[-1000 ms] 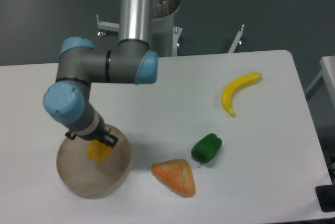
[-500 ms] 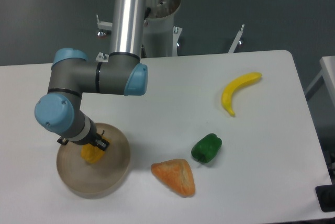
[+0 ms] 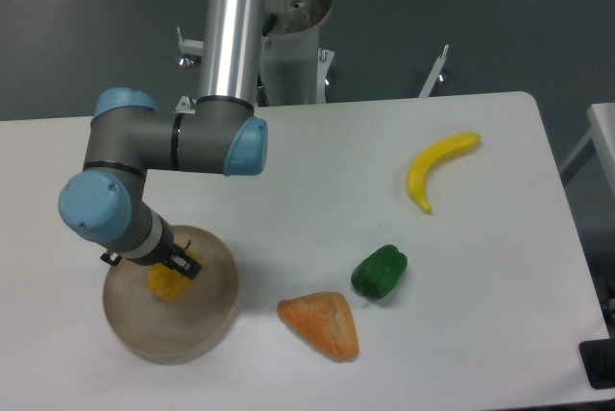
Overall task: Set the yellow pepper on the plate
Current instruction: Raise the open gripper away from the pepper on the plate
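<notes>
Our fingers (image 3: 171, 274) release the yellow pepper (image 3: 168, 280) over the plate (image 3: 173, 306), at the desk's (image 3: 317, 171) seven o'clock. Toward three o'clock sits the green pepper (image 3: 379, 271).

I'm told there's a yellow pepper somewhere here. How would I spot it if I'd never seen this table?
Find the round tan plate at the table's front left, under the robot's arm. The yellow pepper is the small blocky yellow-orange lump over it, right at the pincer. Unlike the long curved banana or the larger orange wedge, it's compact and chunky.
</notes>
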You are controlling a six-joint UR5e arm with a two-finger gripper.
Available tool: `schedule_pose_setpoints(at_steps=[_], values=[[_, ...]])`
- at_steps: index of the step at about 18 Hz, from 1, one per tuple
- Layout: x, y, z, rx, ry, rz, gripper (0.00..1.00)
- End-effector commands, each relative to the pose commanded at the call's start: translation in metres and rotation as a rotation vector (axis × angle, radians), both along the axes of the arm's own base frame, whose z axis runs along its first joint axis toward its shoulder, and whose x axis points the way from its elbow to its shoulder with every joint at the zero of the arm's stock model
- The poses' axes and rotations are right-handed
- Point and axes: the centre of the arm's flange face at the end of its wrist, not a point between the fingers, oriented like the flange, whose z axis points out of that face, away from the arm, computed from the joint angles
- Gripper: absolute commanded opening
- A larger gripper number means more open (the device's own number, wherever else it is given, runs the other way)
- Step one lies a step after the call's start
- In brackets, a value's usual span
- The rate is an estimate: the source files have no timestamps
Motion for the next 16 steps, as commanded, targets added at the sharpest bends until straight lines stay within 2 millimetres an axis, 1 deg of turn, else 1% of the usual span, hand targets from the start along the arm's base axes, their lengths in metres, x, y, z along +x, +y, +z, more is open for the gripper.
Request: schedule_pose_setpoints(at_steps=[1, 4, 7, 10, 11, 14, 16], values=[[-0.004, -0.001, 0.005, 0.007, 0.001, 0.005, 1.0], [-0.039, -0.005, 0.02, 0.024, 0.01, 0.015, 1.0], [-0.1, -0.014, 0.037, 0.041, 0.008, 0.008, 1.0], [-0.146, -0.02, 0.058, 0.078, 0.014, -0.045, 1.0], [-0.165, -0.024, 0.063, 0.086, 0.017, -0.048, 1.0], [-0.208, -0.031, 0.064, 0.124, 0.037, -0.085, 1.0], [-0.231, -0.035, 0.067, 0.145, 0.053, -0.069, 1.0]])
